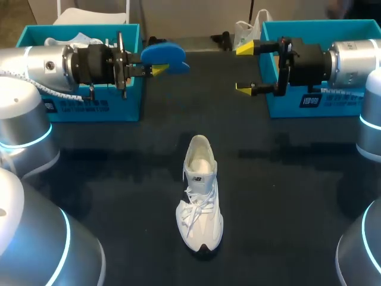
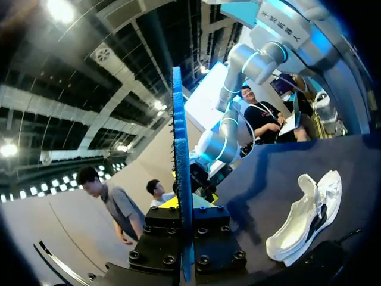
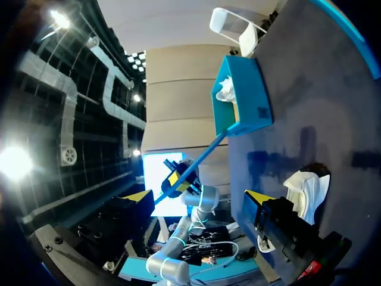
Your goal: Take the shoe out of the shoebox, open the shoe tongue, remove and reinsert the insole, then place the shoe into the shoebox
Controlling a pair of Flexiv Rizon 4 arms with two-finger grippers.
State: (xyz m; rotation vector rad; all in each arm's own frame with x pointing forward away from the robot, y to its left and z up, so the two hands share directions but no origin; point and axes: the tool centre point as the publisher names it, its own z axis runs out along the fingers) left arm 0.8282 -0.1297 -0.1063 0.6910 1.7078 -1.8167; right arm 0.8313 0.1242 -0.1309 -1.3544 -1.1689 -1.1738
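Note:
The white shoe (image 1: 200,193) lies on the black table near the middle, heel toward the far side, its opening showing. It also shows in the left wrist view (image 2: 306,217) and the right wrist view (image 3: 306,187). My left gripper (image 1: 156,70) hangs above the table at the back left, shut on the blue insole (image 1: 164,56). The insole (image 2: 178,179) stands edge-on between the fingers of that gripper (image 2: 184,217). Across from it, my right gripper (image 1: 245,68) is open and holds nothing, facing the insole (image 3: 196,162) from some distance, its yellow tips wide apart (image 3: 199,196).
A teal shoebox (image 1: 95,104) stands at the back left with white paper inside, seen again in the right wrist view (image 3: 241,98). A second teal box (image 1: 309,101) stands at the back right behind my right arm. A white plastic bag (image 1: 245,33) lies at the far edge.

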